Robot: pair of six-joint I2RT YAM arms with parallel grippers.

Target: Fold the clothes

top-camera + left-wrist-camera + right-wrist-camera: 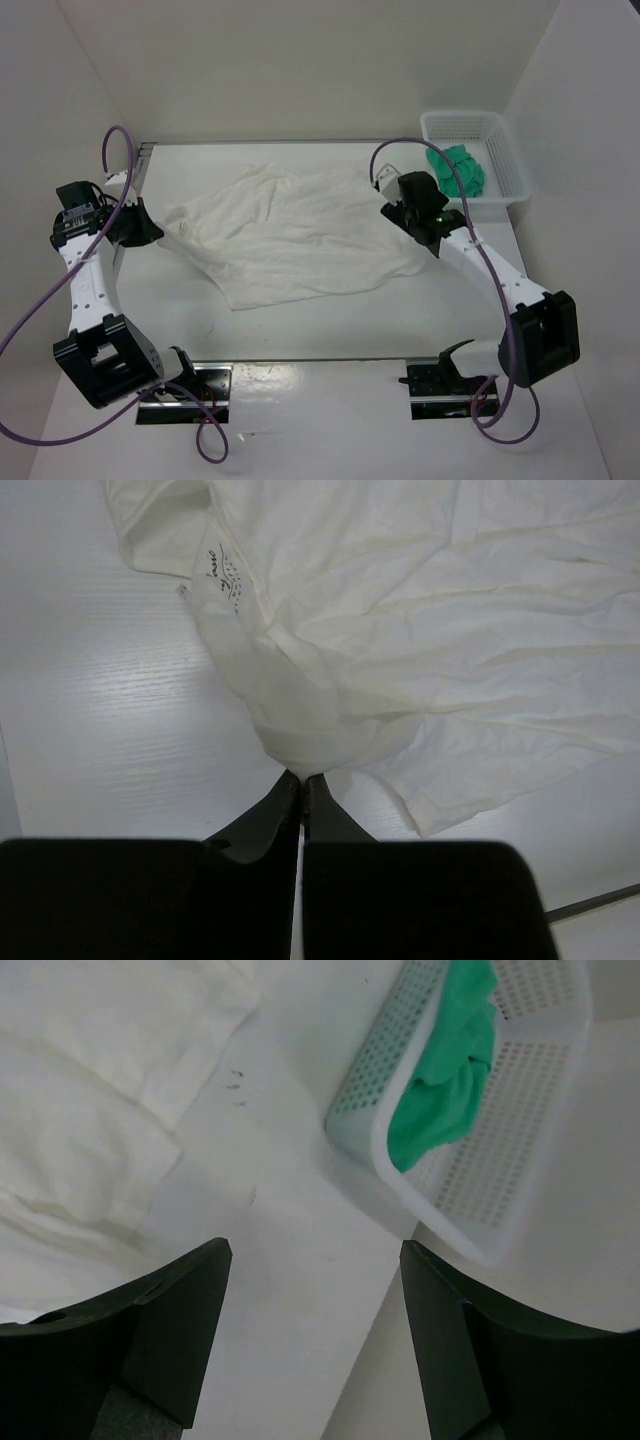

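The garment (290, 235) lies spread over the middle of the table (330, 325), towards the far edge. The basket (505, 160) stands at the far right corner, apart from the garment, with the cloth (458, 170) inside it. The left gripper (300, 780) is at the garment's left edge, its tips pinched on a fold there. The right gripper (312, 1260) hangs spread above bare table between the garment's right edge and the basket.

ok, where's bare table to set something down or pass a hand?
Free: the table strip on the robot's side of the white garment; the gap between garment and basket, under the open right pincer. Crowded: the middle, covered by the garment; the left edge, where the shut left pincer pinches it.
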